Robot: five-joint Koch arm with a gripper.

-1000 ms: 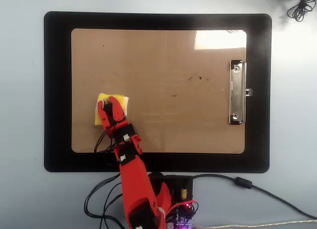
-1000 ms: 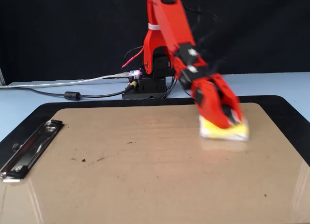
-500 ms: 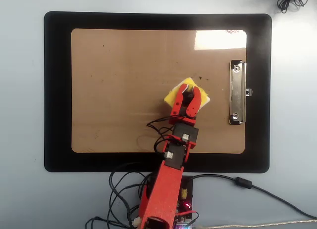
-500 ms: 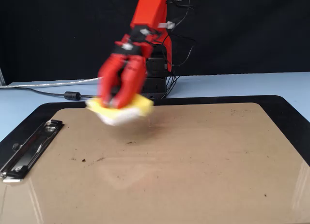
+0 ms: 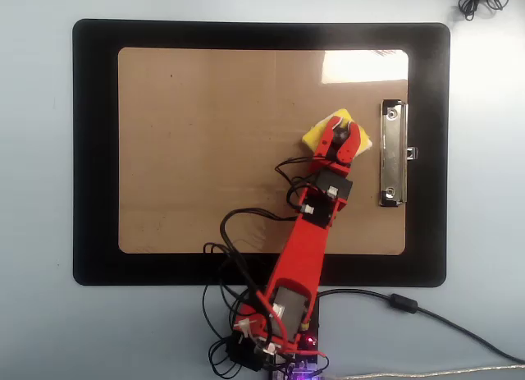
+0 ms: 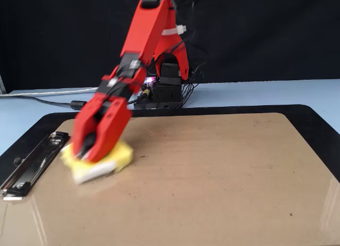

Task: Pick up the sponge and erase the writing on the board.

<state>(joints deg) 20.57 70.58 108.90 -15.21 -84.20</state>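
The yellow sponge [image 5: 315, 137] lies on the tan board [image 5: 213, 134] just left of the silver clip [image 5: 392, 154] in the overhead view. My red gripper [image 5: 341, 134] is shut on the sponge from above and presses it onto the board. The fixed view puts the sponge [image 6: 121, 153] at the board's [image 6: 212, 171] left end beside the clip [image 6: 32, 161], under the gripper [image 6: 91, 157], and blurred by motion. The writing is not in view; the bare board carries only a few tiny dark specks.
A larger black mat [image 5: 94, 150] lies under the board on a pale blue table. The arm's base [image 6: 170, 92] and its tangle of wires sit at the mat's near edge in the overhead view. A black cable [image 5: 410, 306] runs off to the right.
The gripper has swept the sponge across the board from the far end to the spot beside the clip. Dark specks near the clip are now under the sponge.
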